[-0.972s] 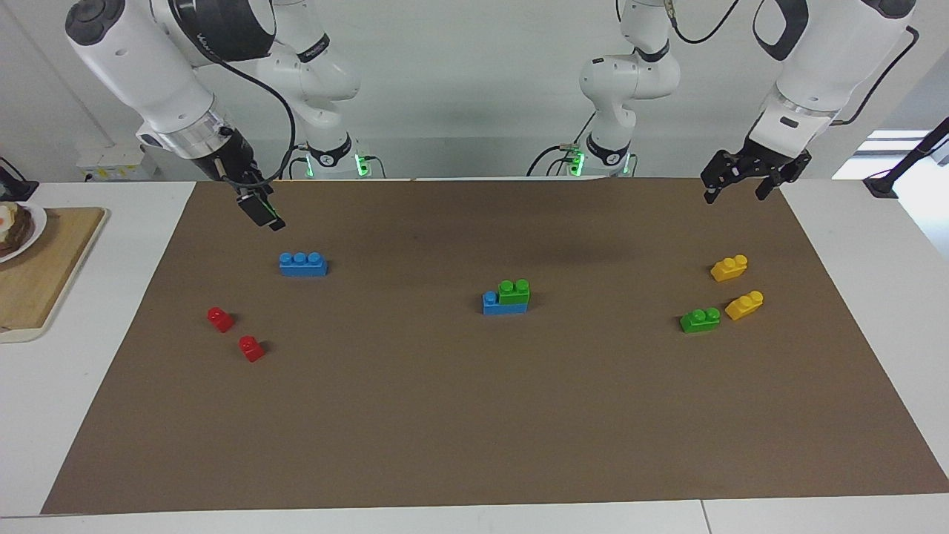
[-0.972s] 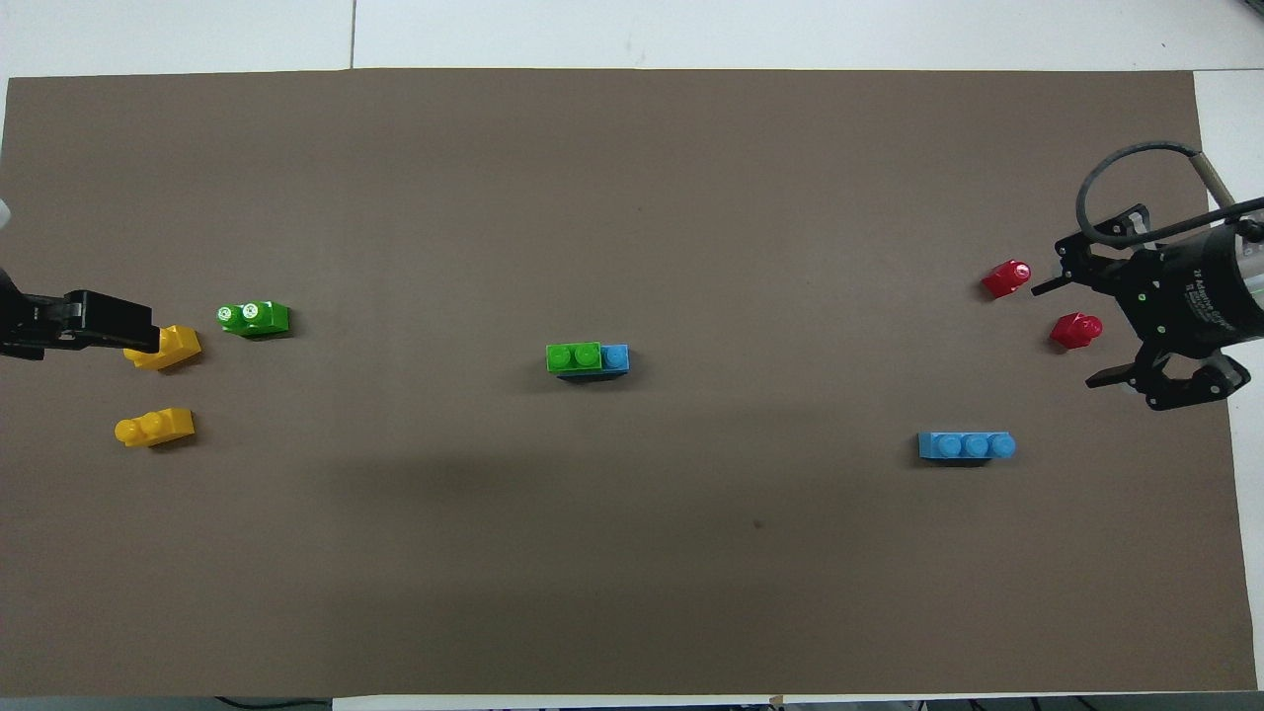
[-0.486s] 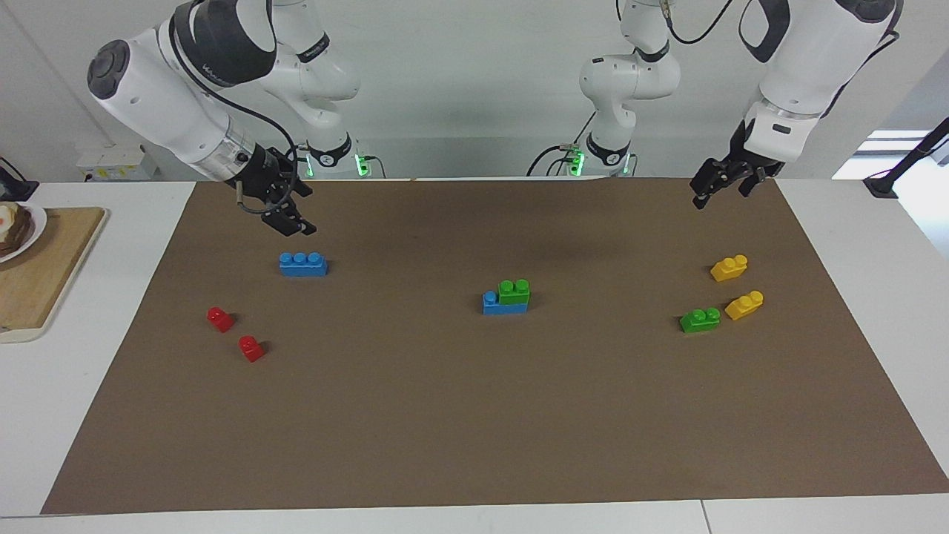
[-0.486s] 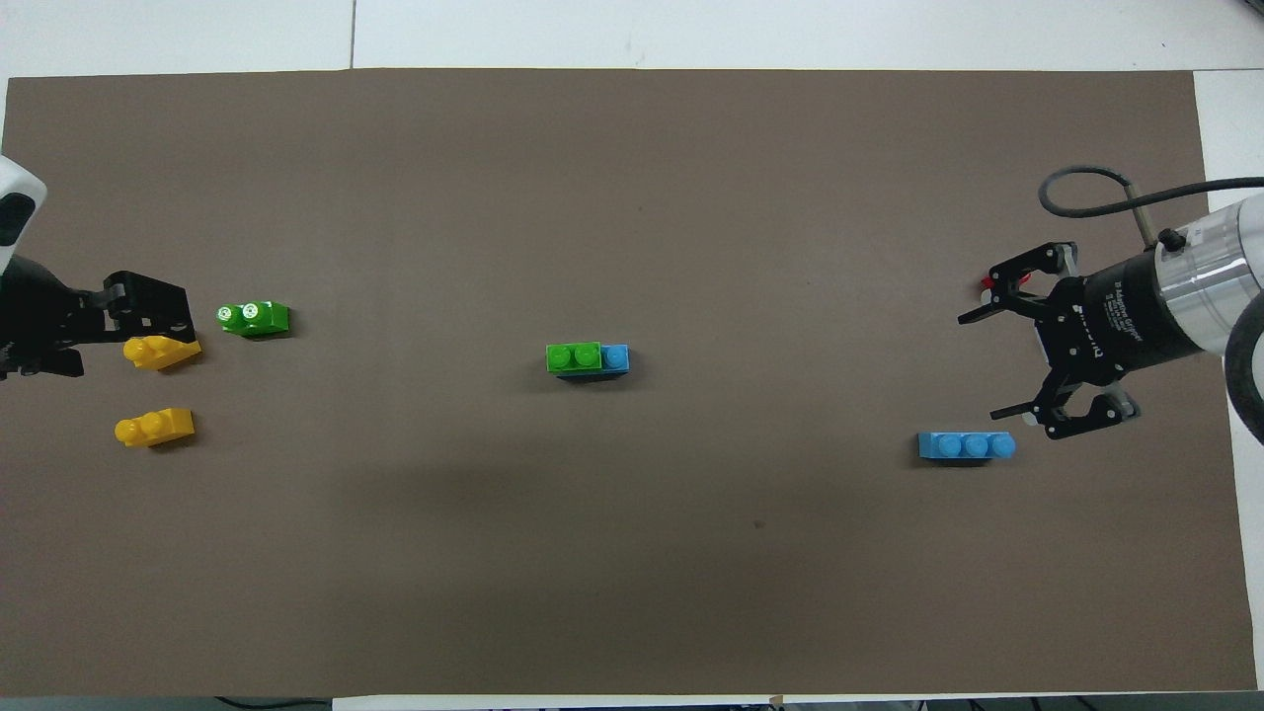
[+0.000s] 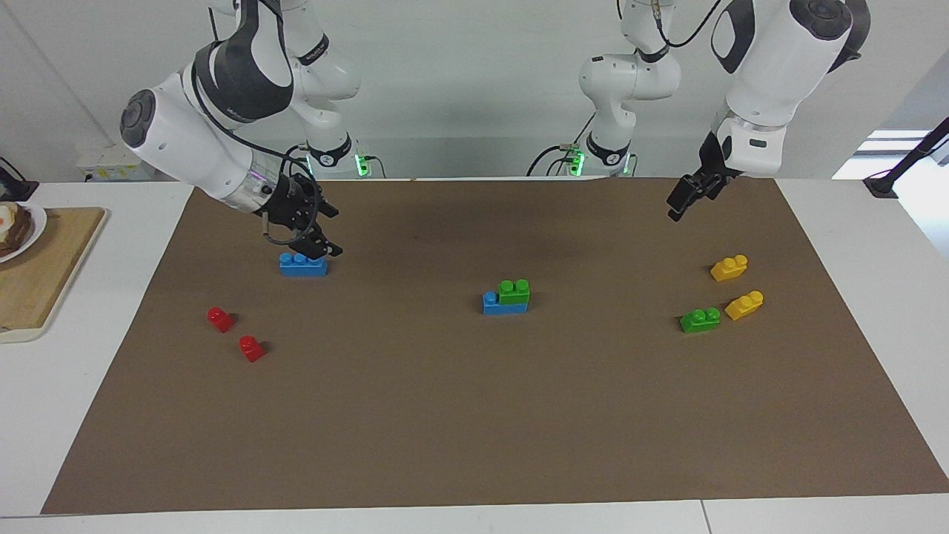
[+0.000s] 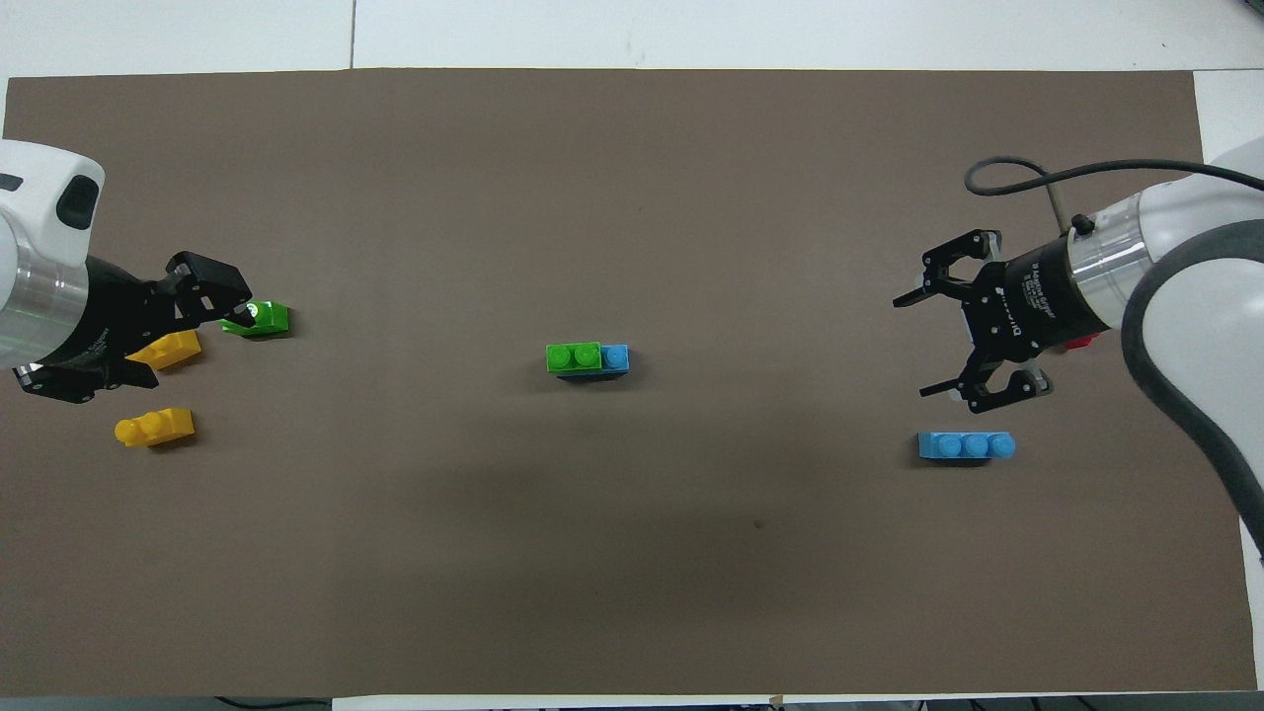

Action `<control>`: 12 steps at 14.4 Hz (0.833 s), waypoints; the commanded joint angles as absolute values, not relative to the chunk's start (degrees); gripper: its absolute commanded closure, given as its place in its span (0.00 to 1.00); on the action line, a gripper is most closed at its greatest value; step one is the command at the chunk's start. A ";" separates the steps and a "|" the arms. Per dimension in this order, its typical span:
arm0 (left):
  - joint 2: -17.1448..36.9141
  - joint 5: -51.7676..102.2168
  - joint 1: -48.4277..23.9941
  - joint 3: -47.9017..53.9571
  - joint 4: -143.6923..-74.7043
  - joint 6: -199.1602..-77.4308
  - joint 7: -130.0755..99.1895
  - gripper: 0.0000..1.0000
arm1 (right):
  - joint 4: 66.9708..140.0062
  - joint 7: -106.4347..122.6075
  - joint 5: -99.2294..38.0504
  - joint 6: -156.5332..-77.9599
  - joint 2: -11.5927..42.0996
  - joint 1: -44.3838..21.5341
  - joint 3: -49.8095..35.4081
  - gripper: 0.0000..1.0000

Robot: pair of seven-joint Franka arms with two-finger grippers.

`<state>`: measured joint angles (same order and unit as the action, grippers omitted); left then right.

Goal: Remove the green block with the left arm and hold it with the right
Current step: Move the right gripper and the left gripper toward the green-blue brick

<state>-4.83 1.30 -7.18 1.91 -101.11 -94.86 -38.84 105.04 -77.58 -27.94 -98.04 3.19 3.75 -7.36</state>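
A green block with two studs sits on a blue brick at the middle of the brown mat; the overhead view shows the green block and the blue brick too. A second, loose green block lies beside two yellow bricks toward the left arm's end. My left gripper hangs open in the air over that end; from above the left gripper partly covers the loose green block. My right gripper is open and empty, up in the air beside a blue three-stud brick.
Two yellow bricks lie by the loose green block. Two red bricks lie toward the right arm's end. A wooden board with a plate sits off the mat there.
Both arms have swung in toward the middle of the mat. The right gripper has moved from over the red bricks to beside the three-stud blue brick, up in the air. No brick has moved.
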 commanded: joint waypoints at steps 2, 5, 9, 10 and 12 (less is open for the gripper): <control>-6.24 1.93 -8.35 1.49 -102.92 -95.54 -43.93 0.00 | 105.38 -78.75 -29.18 -102.20 4.92 0.37 -7.47 0.08; -6.24 1.93 -9.67 1.49 -102.92 -95.45 -46.58 0.00 | 105.82 -80.33 -30.49 -106.25 6.76 -2.01 -7.47 0.08; -6.15 3.95 -9.41 1.41 -102.92 -96.24 -47.99 0.00 | 108.10 -83.83 -31.20 -113.36 8.34 -5.88 -7.47 0.08; -6.33 4.22 -9.32 1.41 -103.18 -96.15 -48.08 0.00 | 108.28 -84.54 -31.20 -114.86 9.05 -6.76 -7.47 0.07; -6.33 4.22 -9.66 1.41 -103.18 -96.06 -51.92 0.00 | 109.51 -85.08 -31.20 -118.81 9.58 -9.13 -7.47 0.07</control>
